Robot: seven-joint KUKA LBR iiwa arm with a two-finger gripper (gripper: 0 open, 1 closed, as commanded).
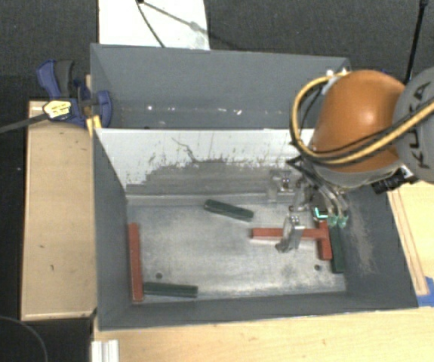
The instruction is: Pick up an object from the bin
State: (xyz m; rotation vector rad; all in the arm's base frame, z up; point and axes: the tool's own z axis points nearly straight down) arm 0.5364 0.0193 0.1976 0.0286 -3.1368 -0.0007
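Red bar [266,234] lies flat on the floor of the bin [111,202], right of centre. The gripper [290,238] sits low over the bar's right half. Gripper opening cannot be determined and no hold is evident. Bar not raised; grasp and lift judged outstanding.

The grey bin [201,89] carries a red bar [135,262] along its left wall, a green bar [170,289] beside it, a second green bar [229,210] mid-floor, and perhaps two joined red pieces [266,234] at right.
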